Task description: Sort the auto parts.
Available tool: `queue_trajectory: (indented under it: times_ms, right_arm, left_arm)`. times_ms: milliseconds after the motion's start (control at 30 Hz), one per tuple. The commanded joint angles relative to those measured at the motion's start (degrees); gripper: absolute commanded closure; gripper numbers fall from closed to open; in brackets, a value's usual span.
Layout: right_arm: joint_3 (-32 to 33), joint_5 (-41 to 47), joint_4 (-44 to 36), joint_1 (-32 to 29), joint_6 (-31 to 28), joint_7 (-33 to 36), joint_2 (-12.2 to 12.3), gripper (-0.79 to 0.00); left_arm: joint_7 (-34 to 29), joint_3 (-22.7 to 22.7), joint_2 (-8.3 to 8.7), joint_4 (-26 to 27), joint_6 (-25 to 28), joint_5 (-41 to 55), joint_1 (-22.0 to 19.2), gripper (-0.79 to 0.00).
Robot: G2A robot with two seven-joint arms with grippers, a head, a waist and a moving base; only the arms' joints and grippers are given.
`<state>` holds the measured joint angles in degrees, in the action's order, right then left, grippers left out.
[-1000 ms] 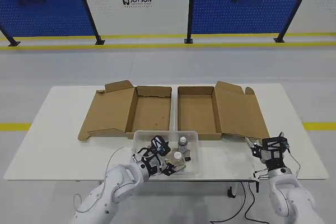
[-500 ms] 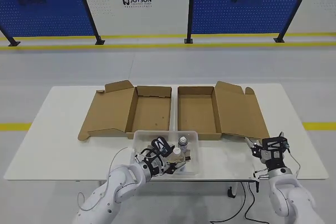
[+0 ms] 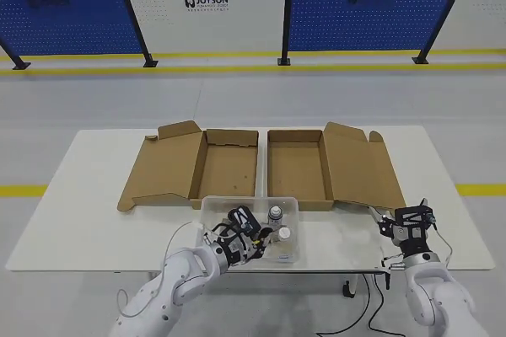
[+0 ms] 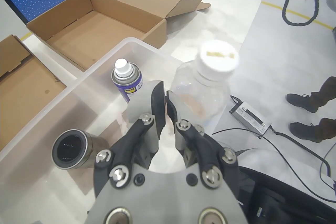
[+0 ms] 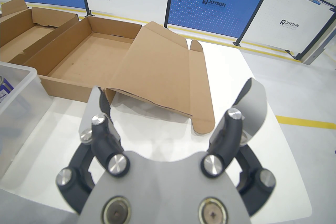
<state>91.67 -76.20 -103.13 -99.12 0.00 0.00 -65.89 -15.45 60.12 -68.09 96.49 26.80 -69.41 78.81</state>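
Worktop [image 3: 84,211] carries two open cardboard boxes side by side, the left box [image 3: 228,173] and the right box [image 3: 297,173], both bare inside, so the sorting seems barely begun; just in front of them stands a clear plastic bin [image 4: 65,95] holding the parts. Picking from that bin looks to be the step in hand; the left claw [image 4: 164,96] is held above it, jaws drawn narrow with nothing I can make out between them, just beside a clear bottle [image 4: 202,93] with a white cap, standing, see-through, likely light and slippery. The next move, I judge, calls for opening wide enough to span the bottle's body, then lifting it clear of the bin wall toward a box. Over the worktop's near right corner, beside the right box's flap, the right claw [image 5: 173,93] hangs wide open. Smallest: a blue spray can [image 4: 127,80], upright, and a steel cylinder with a dark top, standing upright.
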Motion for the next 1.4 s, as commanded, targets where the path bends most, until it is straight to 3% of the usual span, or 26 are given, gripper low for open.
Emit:
queue_trajectory:
  times_ms: [0, 33, 533, 767, 1067, 1367]
  right_arm:
    - [0.00, 0.00, 0.00, 0.00, 0.00, 0.00, 0.00, -0.785]
    - [0.00, 0.00, 0.00, 0.00, 0.00, 0.00, 0.00, -0.785]
    - [0.00, 0.00, 0.00, 0.00, 0.00, 0.00, 0.00, -0.785]
    - [0.00, 0.00, 0.00, 0.00, 0.00, 0.00, 0.00, -0.785]
    - [0.00, 0.00, 0.00, 0.00, 0.00, 0.00, 0.00, -0.785]
    - [0.00, 0.00, 0.00, 0.00, 0.00, 0.00, 0.00, -0.785]
  left_arm:
    - [-0.16, 0.17, 0.02, 0.12, 0.15, 0.65, -0.11, -0.727]
    - [-0.27, 0.26, 0.04, 0.18, 0.23, 0.81, -0.17, -0.785]
    - [-0.40, 3.59, 0.39, -0.91, -0.24, 2.88, -2.36, -0.785]
    - [-2.08, 3.57, 0.79, 0.59, 5.43, 4.76, -2.00, -0.785]
    - [-4.04, 0.41, 0.69, 2.15, 8.45, 5.87, -2.17, -0.785]
    - [-3.00, -4.39, -0.44, -0.42, 4.50, 4.42, -5.05, -0.785]
